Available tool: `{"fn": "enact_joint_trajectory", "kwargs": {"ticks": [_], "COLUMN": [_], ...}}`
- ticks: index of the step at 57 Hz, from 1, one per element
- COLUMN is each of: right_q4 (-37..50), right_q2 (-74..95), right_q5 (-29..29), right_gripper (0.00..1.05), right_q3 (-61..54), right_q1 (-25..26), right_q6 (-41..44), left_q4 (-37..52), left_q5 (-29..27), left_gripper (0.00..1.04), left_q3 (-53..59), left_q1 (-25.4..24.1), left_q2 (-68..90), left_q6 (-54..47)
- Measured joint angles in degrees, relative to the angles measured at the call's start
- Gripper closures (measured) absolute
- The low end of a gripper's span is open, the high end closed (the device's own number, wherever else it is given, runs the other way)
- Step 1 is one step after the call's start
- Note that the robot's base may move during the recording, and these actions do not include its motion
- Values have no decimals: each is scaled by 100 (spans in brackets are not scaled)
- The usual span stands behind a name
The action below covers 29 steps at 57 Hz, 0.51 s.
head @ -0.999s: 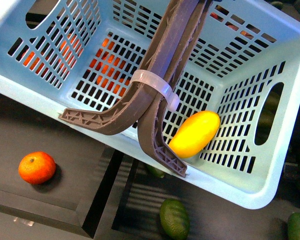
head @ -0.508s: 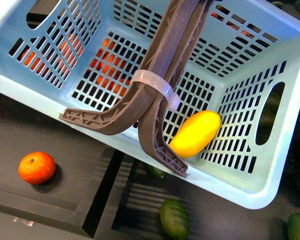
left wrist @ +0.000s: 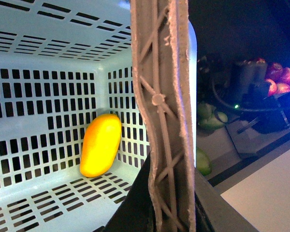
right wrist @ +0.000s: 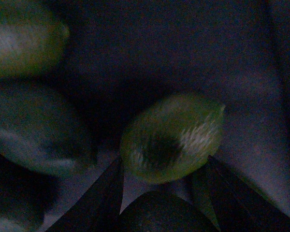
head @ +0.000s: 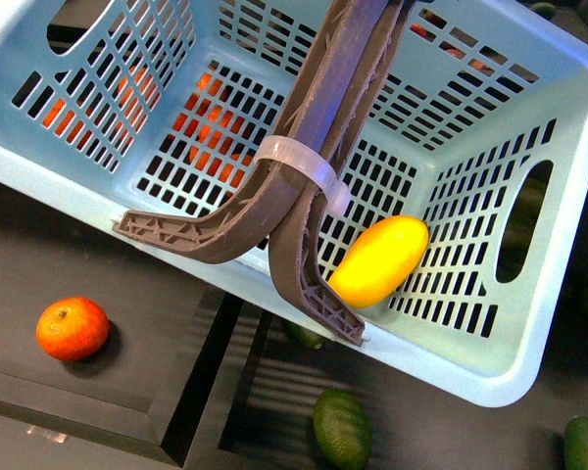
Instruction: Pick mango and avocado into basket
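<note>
**Mango's in — avocado grasp is next**

Where things are: the mango [head: 377, 261] lies inside the basket [head: 451, 372], in the low corner against the slotted wall, just beside the foot of the handles [head: 289, 201]. The avocado [head: 341, 428] is outside, on the dark desk [head: 147, 284] below the basket's near rim. A second avocado [head: 585, 443] sits at the frame edge. The tangerine [head: 72, 328] is well off to the left; ignore it.

Step in hand, as I read it: your right arm takes an avocado.
- The right wrist view is dim, so confirm the target first. You want a dark smooth fruit, not the paler green fruit [right wrist: 171, 137] just ahead of the fingertips.
- Straddle the short axis at mid-length and close gently. A smooth oval will likely squirt out if pinched near an end.
- The fruit is packed close there, so come straight down and don't shove the neighbours.
- Hold the basket at its present tilt so the mango sits in its corner, and drop on the side clear of the handles.

Pose: the right gripper [right wrist: 164, 160] is low over the fruit, with its fingers [right wrist: 106, 198] apart either side of a dark rounded shape. It's too dim to tell whether they pinch it or merely straddle it. The right arm is out of the front view. The left gripper doesn't show plainly — the left wrist view looks along a handle into the basket, so I'd guess it carries the basket there, but I can't tell its grip.
</note>
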<state>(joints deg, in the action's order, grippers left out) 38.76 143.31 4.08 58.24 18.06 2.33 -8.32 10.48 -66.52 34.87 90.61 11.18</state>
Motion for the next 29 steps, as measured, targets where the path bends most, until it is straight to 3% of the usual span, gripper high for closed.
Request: {"fn": "enact_joint_trajectory", "kwargs": {"ticks": [19,29], "right_q4": [-815,-1386], "right_q2": [-2118,-3580], "right_q5": [527,896], "right_gripper": [57,57], "right_q3": [-334,-706], "right_q1": [232,-136], "right_q6": [-319,-695], "left_q4": [0,0], "left_q5": [2,2], "left_gripper": [95,95], "left_q3": [0,0], "left_q1": [0,0], "left_q2": [0,2], "left_q6": [-2,-2]}}
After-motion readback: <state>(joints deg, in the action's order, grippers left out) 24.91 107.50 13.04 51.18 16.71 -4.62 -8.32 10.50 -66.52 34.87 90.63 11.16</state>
